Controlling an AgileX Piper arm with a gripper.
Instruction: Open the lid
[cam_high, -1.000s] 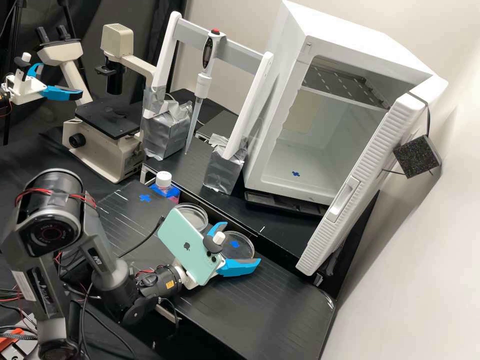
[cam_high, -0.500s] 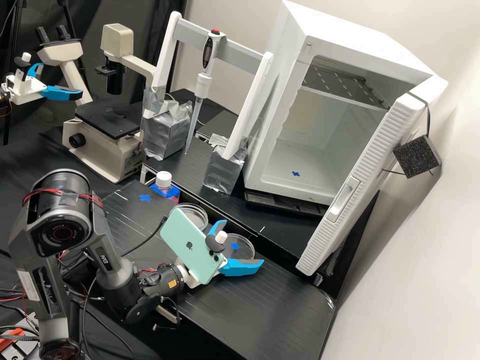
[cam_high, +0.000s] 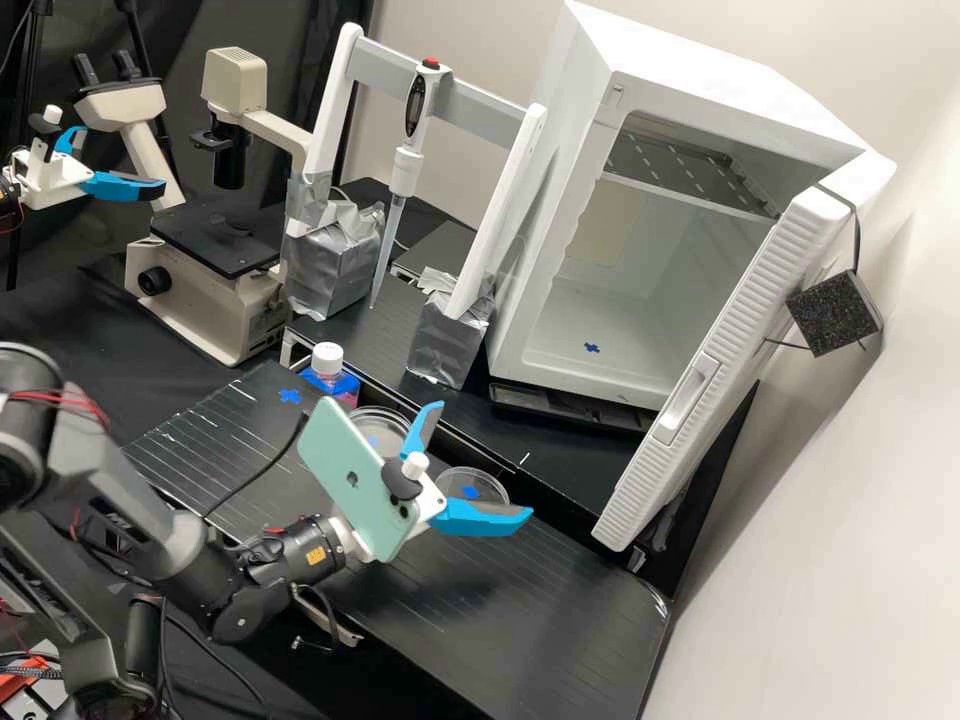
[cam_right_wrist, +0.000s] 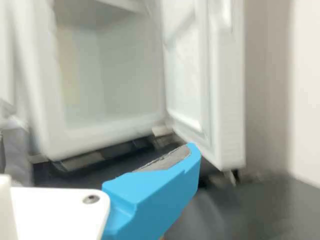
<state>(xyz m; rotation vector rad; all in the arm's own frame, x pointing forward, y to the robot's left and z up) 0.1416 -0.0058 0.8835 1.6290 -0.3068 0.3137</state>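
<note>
In the high view the gripper (cam_high: 484, 460) is above the bench with its blue fingers spread wide and nothing visible between them. Behind the fingers, a clear round dish (cam_high: 472, 487) with a blue mark lies on the black board. A second clear dish (cam_high: 383, 428) lies farther left, its near side covered by the phone and a finger. Whether either dish wears a lid, I cannot tell. The wrist view has one blue finger of the gripper (cam_right_wrist: 152, 192) before the white cabinet.
A white-capped bottle (cam_high: 328, 370) stands left of the dishes. Behind the ledge are a foil-wrapped foot (cam_high: 446, 338), a hanging pipette (cam_high: 404, 165) and the white cabinet (cam_high: 560, 220), its door (cam_high: 735, 370) swung open at the right. A microscope (cam_high: 215, 270) stands back left.
The fingers have spread farther apart. Phone and wrist shifted a little left and up from half a second ago, while the elbow swung left. Both dishes stayed put.
</note>
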